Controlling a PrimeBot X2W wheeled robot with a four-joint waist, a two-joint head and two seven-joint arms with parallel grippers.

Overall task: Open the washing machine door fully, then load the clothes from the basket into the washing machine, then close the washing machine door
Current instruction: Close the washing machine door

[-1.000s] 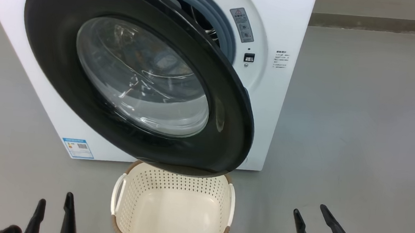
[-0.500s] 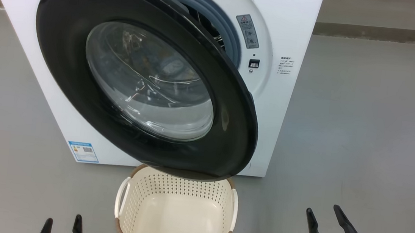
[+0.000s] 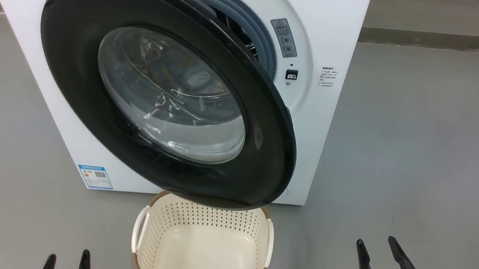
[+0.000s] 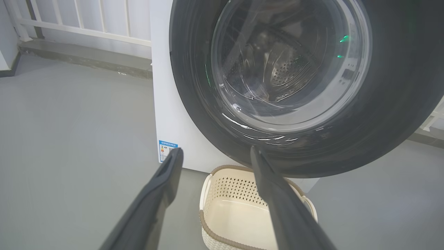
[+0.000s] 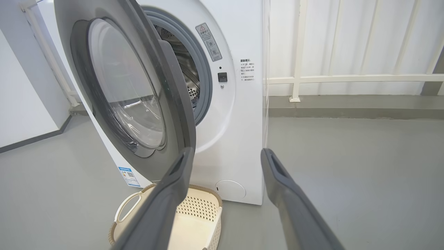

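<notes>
Basket (image 3: 205, 217) sits empty on the floor under the door (image 3: 74, 70), which hangs ajar, so closing looks next. Left gripper (image 3: 68, 256) and right gripper (image 3: 375, 240) are both spread wide, holding nothing. I'd push slowly on the rim's free edge until it latches.

Left gripper (image 3: 66, 263) sat low at lower left, fingers (image 4: 163, 184) spread wide, empty. Right gripper (image 3: 374, 264) sat at lower right, fingers (image 5: 277, 177) spread, empty.

A smooth grey floor (image 3: 418, 147) runs to a low grey kerb (image 5: 347, 107) at the far side, topped by a white railing (image 5: 347, 78). A white wall (image 5: 20, 104) with dark skirting (image 5: 31, 139) stands at left, evenly lit.
</notes>
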